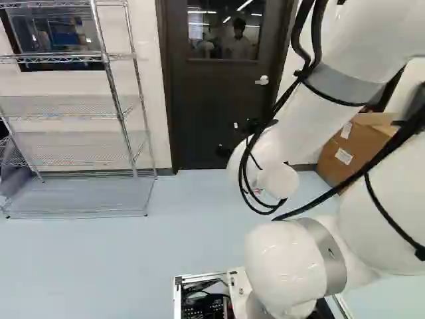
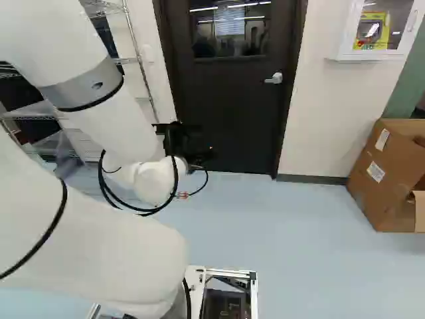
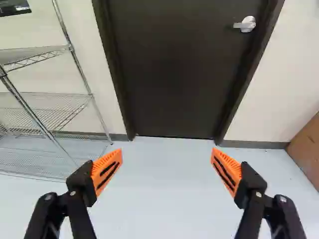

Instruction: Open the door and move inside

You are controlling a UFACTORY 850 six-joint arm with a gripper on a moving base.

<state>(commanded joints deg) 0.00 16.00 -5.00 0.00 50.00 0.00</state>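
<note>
While the dark windowed door (image 2: 232,109) stands closed at twelve o'clock from the end effector (image 3: 166,150), which is spread wide and empty, I see the silver lever handle (image 3: 245,24) untouched towards one o'clock. Nothing looks done: reaching, turning, opening and driving through all remain.
</note>
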